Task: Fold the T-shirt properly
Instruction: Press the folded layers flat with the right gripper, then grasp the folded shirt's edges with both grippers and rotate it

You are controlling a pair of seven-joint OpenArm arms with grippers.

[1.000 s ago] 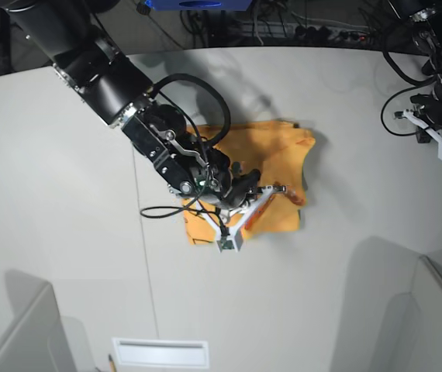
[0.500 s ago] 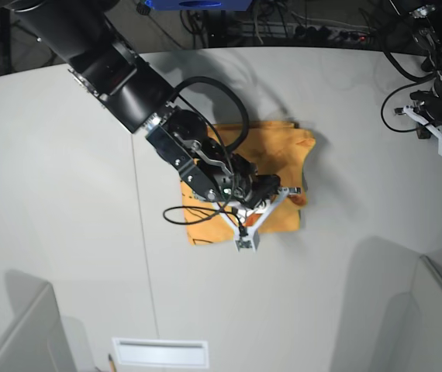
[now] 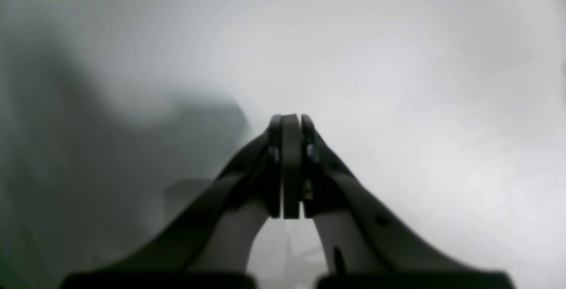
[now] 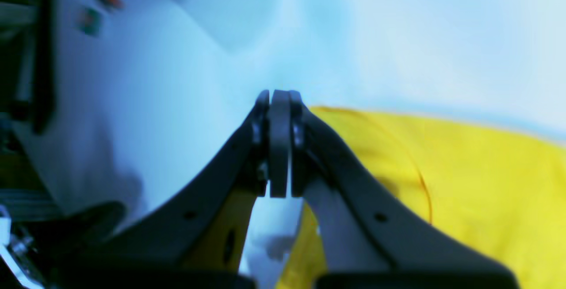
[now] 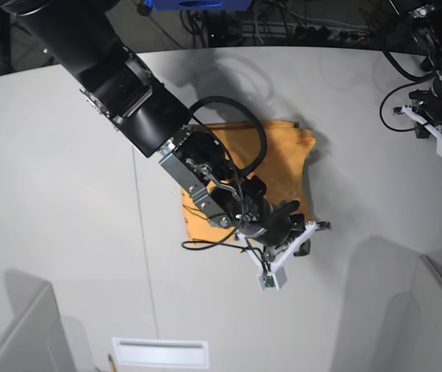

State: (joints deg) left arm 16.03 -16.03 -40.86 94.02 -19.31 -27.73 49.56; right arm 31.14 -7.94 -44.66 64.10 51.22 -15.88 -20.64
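My desk [image 5: 58,194] is a pale grey-white top with a curved far edge, and a thin seam [image 5: 145,256] runs near to far across its left half. At the near edge lies a white slotted panel [image 5: 160,353]. Grey partition corners stand at the near left [image 5: 19,333] and near right [image 5: 430,318]. Beyond the far edge I see tangled black cables [image 5: 283,27], a power strip [image 5: 333,34] and a blue object [image 5: 198,4].
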